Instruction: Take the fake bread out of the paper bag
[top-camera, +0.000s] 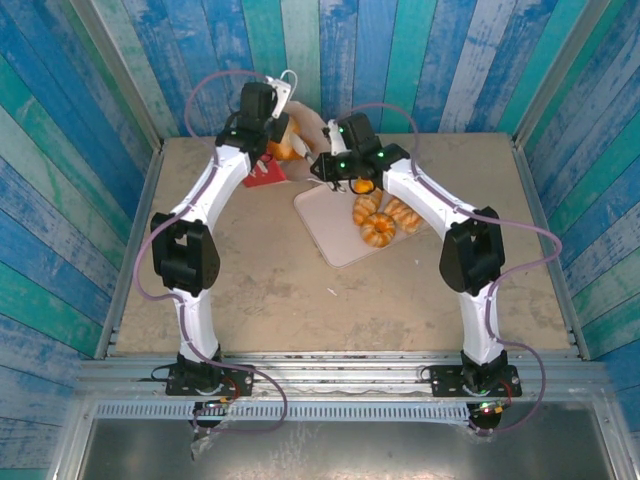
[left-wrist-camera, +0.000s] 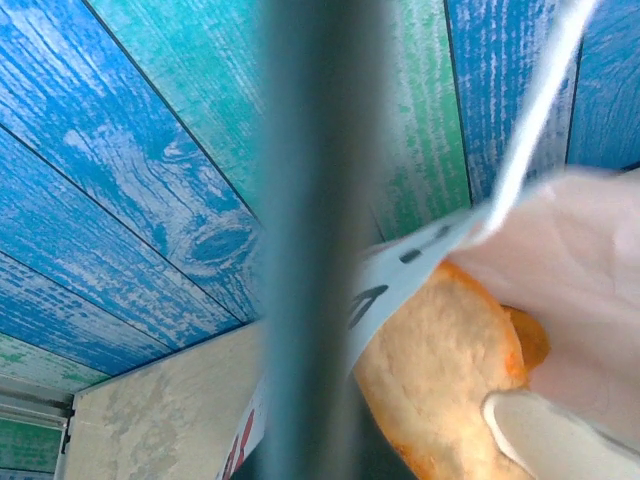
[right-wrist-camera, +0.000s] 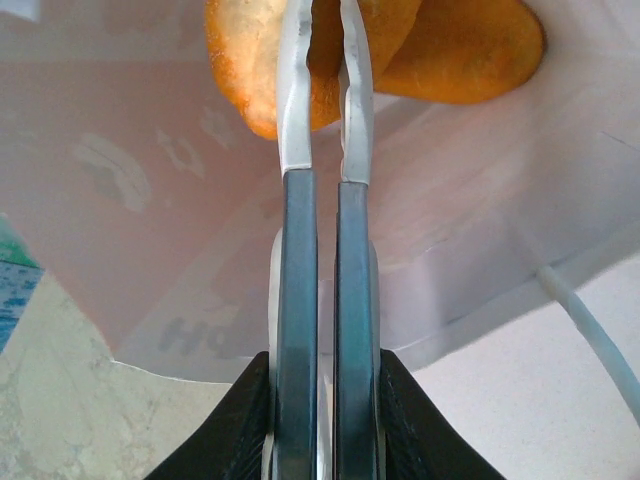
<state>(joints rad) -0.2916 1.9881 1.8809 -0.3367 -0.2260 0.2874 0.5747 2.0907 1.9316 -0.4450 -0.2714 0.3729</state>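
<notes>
Fake bread (right-wrist-camera: 460, 50) inside paper bag (right-wrist-camera: 150, 180), at ten o'clock from right gripper (right-wrist-camera: 326, 20); we see jaws nearly together against it, whether grasping we cannot tell.

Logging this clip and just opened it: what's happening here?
The left gripper appears to hold the paper bag by its rim at the far side of the table. The right gripper reaches inside it, fingers nearly closed at the fake bread; whether they grip is unclear. Several pastries already lie on the pale tray; at least two are in the bag.
</notes>
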